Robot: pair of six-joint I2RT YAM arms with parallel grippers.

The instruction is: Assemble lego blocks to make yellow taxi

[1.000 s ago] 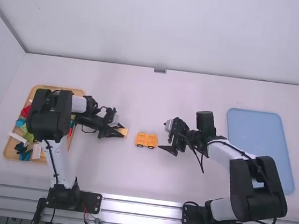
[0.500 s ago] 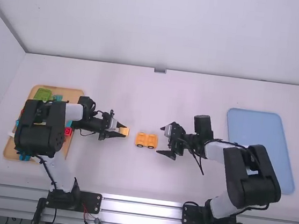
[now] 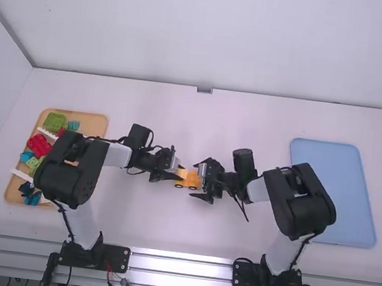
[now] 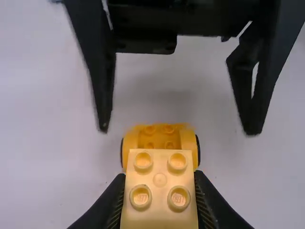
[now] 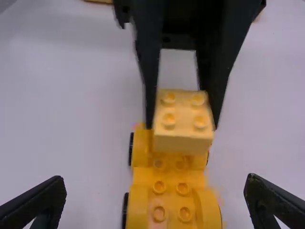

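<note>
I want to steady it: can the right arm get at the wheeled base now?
Probably yes: the right end effector is open, and the wheeled base lines up between its fingers. The left end effector holds the yellow block over the far end, likely leaving the near end free.

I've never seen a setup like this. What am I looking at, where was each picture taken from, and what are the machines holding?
These are two robot arms at a white table. The high view looks down from above and behind them; each wrist view comes from a camera on that arm.

The left gripper, a two-fingered hand, holds a pale yellow brick over a yellow wheeled base. The right gripper is open near the base's other end, holding nothing.

On the table's left is a tan tray of coloured blocks; on its right, a blue tray. The task is building a toy yellow taxi.
</note>
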